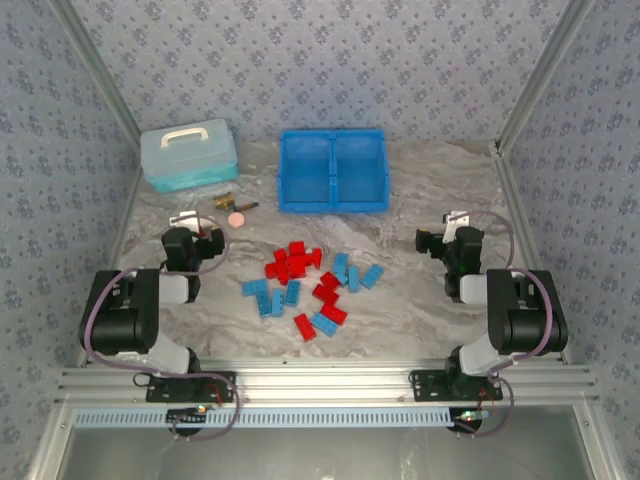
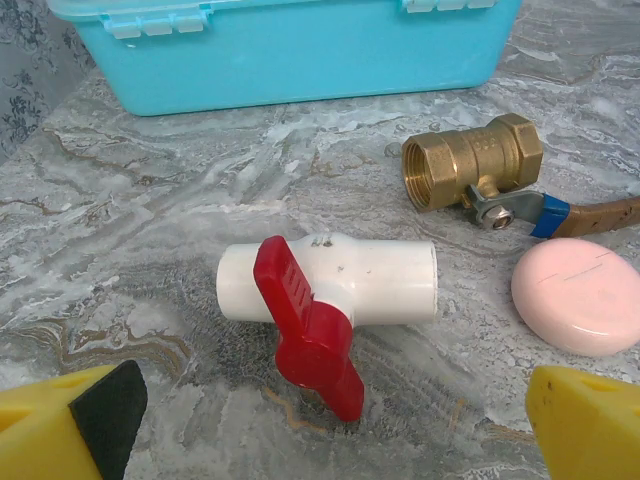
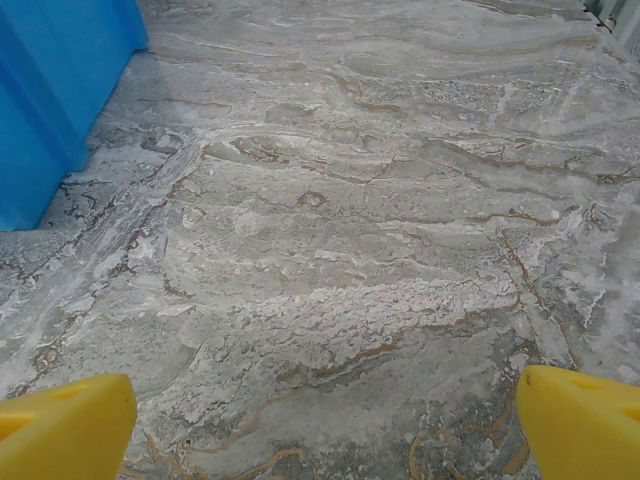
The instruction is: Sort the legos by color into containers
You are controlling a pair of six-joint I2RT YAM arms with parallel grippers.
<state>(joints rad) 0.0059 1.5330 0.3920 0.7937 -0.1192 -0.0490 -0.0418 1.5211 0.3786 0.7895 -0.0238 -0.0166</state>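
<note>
Several red and light blue legos lie scattered in the middle of the table, red ones (image 1: 290, 263) mostly toward the back and blue ones (image 1: 270, 296) at the front left and right. The bright blue bin (image 1: 333, 203) stands behind them; both its left compartment (image 1: 306, 168) and its right compartment (image 1: 360, 166) look bare inside. My left gripper (image 1: 192, 240) (image 2: 335, 430) hovers left of the pile, open with nothing between its yellow fingertips (image 2: 70, 425). Right of the pile, my right gripper (image 1: 448, 240) (image 3: 325, 425) is open over bare table.
A pale teal lidded box (image 1: 188, 153) (image 2: 300, 45) sits at the back left. In front of it lie a white valve with a red handle (image 2: 330, 285), a brass valve (image 2: 470, 165) and a pink disc (image 1: 237, 218) (image 2: 577, 297). The bin's corner (image 3: 50, 90) is at the right wrist view's left edge.
</note>
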